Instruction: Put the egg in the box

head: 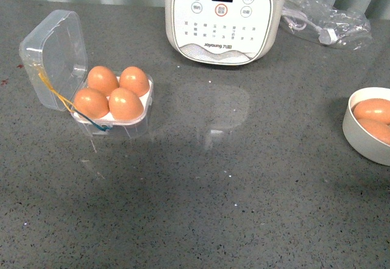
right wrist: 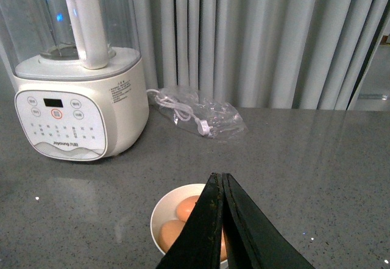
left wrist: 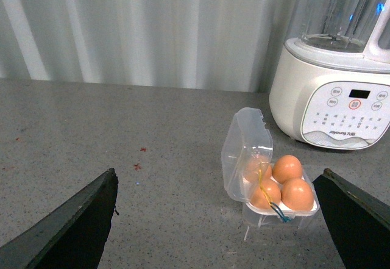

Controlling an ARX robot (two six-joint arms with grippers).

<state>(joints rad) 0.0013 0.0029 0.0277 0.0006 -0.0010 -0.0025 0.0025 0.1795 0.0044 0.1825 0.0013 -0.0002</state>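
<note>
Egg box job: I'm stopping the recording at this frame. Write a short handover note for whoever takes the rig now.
Left gripper: open, empty, facing the box, clear of it.
Right gripper: shut, nothing between its fingers, pointing at the white bowl.
Box: left on the table, lid open, all four tray holes filled with brown eggs.
Bowl: far right, with at least two spare eggs in it.
Done: the box looks full.
Left: no free hole for another egg; probably only the lid to shut.
</note>
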